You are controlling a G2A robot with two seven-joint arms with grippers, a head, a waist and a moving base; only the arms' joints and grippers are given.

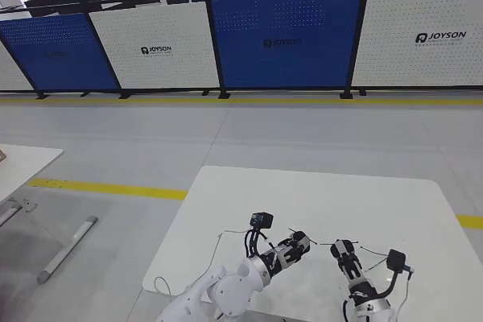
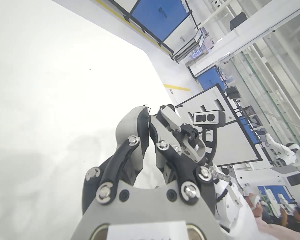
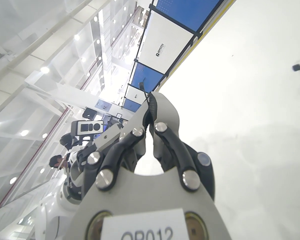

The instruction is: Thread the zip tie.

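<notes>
The zip tie [image 3: 144, 90] is a thin black strap. My right gripper [image 3: 150, 98] is shut on it, and a short piece sticks out past the fingertips. A small black end [image 3: 297, 67] of a strap hangs off to one side over the table. In the top view the strap [image 1: 325, 243] runs between my left gripper [image 1: 303, 238] and my right gripper [image 1: 343, 245], which sit close together near the table's front edge. My left gripper [image 2: 149, 114] is shut, with a tiny black tip at its fingertips. The right gripper's fingers [image 2: 168, 112] are right behind it.
The white table [image 1: 322, 193] is bare around the grippers, with free room toward its far edge. Blue and white partition panels [image 1: 283, 40] stand across the floor beyond a yellow line. A second table's corner [image 1: 16, 165] is at the far left.
</notes>
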